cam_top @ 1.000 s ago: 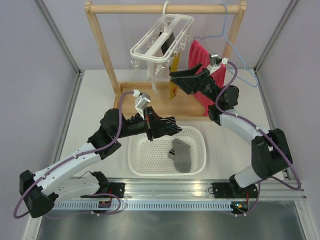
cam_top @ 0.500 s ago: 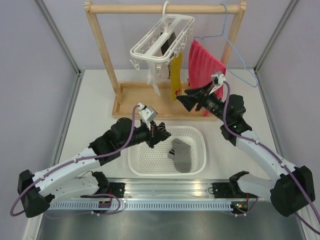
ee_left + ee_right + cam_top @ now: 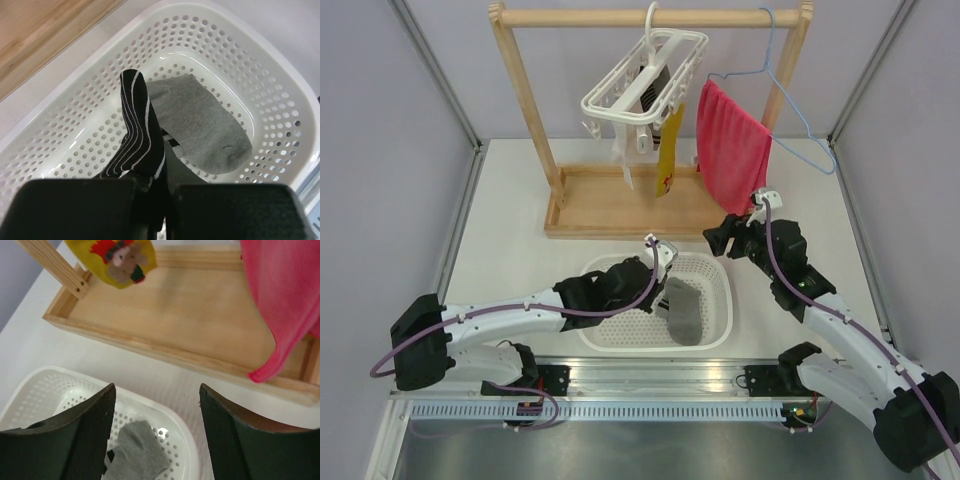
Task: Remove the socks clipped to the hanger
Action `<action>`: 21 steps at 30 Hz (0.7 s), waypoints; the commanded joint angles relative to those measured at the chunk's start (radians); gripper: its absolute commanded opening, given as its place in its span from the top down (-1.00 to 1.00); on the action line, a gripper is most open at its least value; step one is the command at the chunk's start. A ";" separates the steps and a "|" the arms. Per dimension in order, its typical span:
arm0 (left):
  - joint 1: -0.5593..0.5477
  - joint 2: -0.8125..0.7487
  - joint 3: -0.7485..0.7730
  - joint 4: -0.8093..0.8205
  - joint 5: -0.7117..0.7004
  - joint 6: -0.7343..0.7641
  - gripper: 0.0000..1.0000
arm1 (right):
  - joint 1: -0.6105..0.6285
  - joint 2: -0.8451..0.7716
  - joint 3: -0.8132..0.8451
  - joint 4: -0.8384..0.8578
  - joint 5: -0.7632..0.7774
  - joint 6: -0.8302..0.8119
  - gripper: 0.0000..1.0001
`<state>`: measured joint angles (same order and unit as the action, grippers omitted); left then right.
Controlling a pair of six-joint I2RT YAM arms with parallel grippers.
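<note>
The white hanger [image 3: 645, 85] hangs from the wooden rail. A mustard yellow sock [image 3: 667, 155] and a white sock [image 3: 625, 160] hang clipped to it, and a dark striped piece [image 3: 651, 78] shows inside its frame. The yellow sock's toe also shows in the right wrist view [image 3: 117, 257]. My left gripper [image 3: 655, 280] [image 3: 155, 187] is shut on a black-and-white striped sock [image 3: 137, 142] and holds it inside the white basket [image 3: 715, 262]. A grey sock [image 3: 685, 310] [image 3: 200, 125] [image 3: 137, 452] lies in the basket. My right gripper [image 3: 720, 238] [image 3: 157, 407] is open and empty above the basket's far right corner.
A red towel [image 3: 730, 145] [image 3: 285, 295] hangs on a thin blue wire hanger [image 3: 800, 110] to the right of the white hanger. The wooden rack [image 3: 525, 100] stands on a wooden base tray [image 3: 620, 205] [image 3: 190, 315] just behind the basket [image 3: 240, 30] [image 3: 50, 377].
My left gripper has moved down into the basket with the striped sock. My right gripper has drawn back from the hanger and towel, down to the basket's far right corner.
</note>
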<state>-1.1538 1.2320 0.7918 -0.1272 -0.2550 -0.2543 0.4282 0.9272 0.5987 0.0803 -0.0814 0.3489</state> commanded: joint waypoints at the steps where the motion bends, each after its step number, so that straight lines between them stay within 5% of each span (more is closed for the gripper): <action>1: -0.007 -0.003 0.017 0.012 -0.095 -0.036 0.95 | 0.000 -0.067 -0.039 -0.022 0.075 0.036 -0.46; 4: -0.007 -0.012 0.004 0.011 -0.109 -0.043 0.88 | -0.005 -0.085 -0.048 -0.028 0.097 0.033 -0.47; 6: -0.007 -0.016 0.003 0.003 -0.115 -0.049 -0.12 | -0.008 -0.082 -0.040 -0.033 0.098 0.038 -0.48; 7: -0.009 -0.014 0.004 0.003 -0.116 -0.056 -0.99 | -0.008 -0.080 -0.039 -0.033 0.097 0.045 -0.48; 21: -0.011 -0.028 -0.006 -0.003 -0.214 -0.082 -1.00 | -0.009 -0.050 -0.060 -0.001 0.097 0.053 -0.49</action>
<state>-1.1591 1.2339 0.7914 -0.1333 -0.3676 -0.2981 0.4217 0.8703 0.5449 0.0456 -0.0013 0.3901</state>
